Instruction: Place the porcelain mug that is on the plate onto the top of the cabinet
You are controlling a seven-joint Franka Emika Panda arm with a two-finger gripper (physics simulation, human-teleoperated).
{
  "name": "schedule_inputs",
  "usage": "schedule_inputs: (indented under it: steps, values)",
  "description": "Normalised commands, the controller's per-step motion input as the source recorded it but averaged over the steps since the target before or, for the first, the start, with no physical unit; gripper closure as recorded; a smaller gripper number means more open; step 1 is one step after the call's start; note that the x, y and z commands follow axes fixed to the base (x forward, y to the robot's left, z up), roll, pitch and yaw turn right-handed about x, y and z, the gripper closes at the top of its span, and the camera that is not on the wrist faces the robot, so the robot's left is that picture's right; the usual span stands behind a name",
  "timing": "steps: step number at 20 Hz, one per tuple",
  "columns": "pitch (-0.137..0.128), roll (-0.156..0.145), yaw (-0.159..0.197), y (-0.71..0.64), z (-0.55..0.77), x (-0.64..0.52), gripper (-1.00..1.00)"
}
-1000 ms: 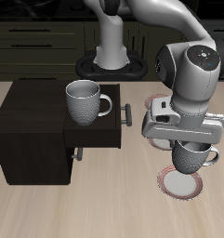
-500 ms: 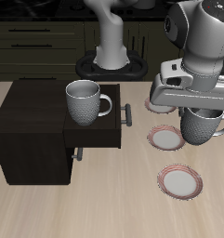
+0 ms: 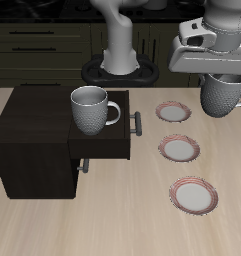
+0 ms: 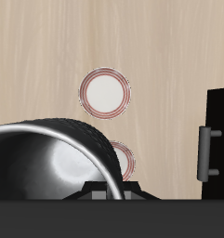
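My gripper (image 3: 225, 74) is shut on the porcelain mug (image 3: 224, 96), a pale speckled mug that hangs high above the table, beyond the row of plates and well away from the cabinet (image 3: 32, 140). In the wrist view the mug's dark inside (image 4: 58, 163) fills the foreground. The plate (image 3: 195, 194) nearest the table's front edge is bare. The dark cabinet has its drawer open, and the look-alike mug (image 3: 90, 108) stands in the drawer. The cabinet's top (image 3: 37, 102) is bare. The cabinet's edge (image 4: 221, 121) and its grey bar handle (image 4: 206, 153) show in the wrist view.
Two more red-rimmed plates (image 3: 179, 149) (image 3: 173, 111) lie bare between the front plate and the robot's base (image 3: 117, 62). In the wrist view one plate (image 4: 105, 93) shows whole and another (image 4: 126, 158) is partly hidden behind the mug.
The gripper has lifted the mug off the front plate, risen high and moved toward the table's back. That plate is now bare. The cabinet and the other mug have not moved.
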Motion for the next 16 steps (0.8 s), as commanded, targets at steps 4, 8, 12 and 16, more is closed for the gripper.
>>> schedule_inputs:
  steps: [4, 8, 12, 16]
  values:
    - [-0.103, 0.023, 0.071, -0.15, 0.50, -0.48, 1.00]
    - [-0.069, 0.031, 0.071, -0.23, 0.24, -0.21, 1.00]
    - [-0.022, 0.040, 0.060, -0.22, 0.03, -0.18, 1.00]
    - [-0.033, 0.040, 0.009, -0.28, 0.16, -0.14, 1.00]
